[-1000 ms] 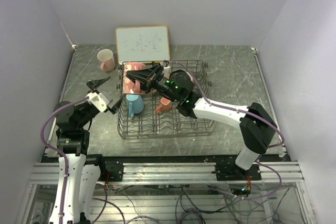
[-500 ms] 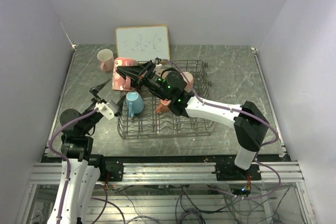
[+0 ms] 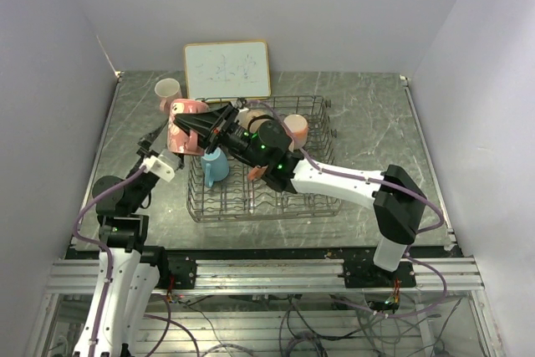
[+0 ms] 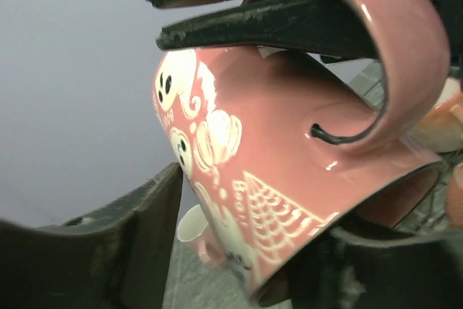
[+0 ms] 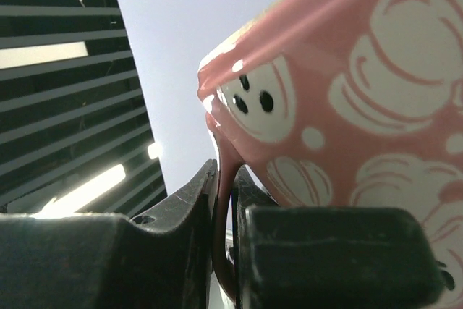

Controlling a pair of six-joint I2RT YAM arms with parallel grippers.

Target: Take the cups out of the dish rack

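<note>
From above, my right gripper (image 3: 203,127) is clamped on a pink mug (image 3: 182,125), which it holds just past the dish rack's (image 3: 326,200) ten o'clock corner, over the table (image 3: 368,131). My left gripper (image 3: 153,144) is spread wide at the mug's seven o'clock, holding nothing. A blue mug (image 3: 215,165) and a salmon mug (image 3: 294,129) sit in the rack. There is open room at the rack's nine o'clock, but only a narrow strip, with a pale pink mug (image 3: 169,94) at my load's twelve o'clock and the whiteboard (image 3: 227,68) at one o'clock. In the left wrist view the mug hangs tilted between my left fingers (image 4: 108,251); I cannot tell whether they touch it. In the right wrist view my right fingers (image 5: 195,208) pinch only the mug's handle. That, I judge, is the risk. Glazed ceramic could pivot or slip if the left closes off-centre, or if the right lets go too soon, and the mug would drop onto the table or knock its neighbour.
</note>
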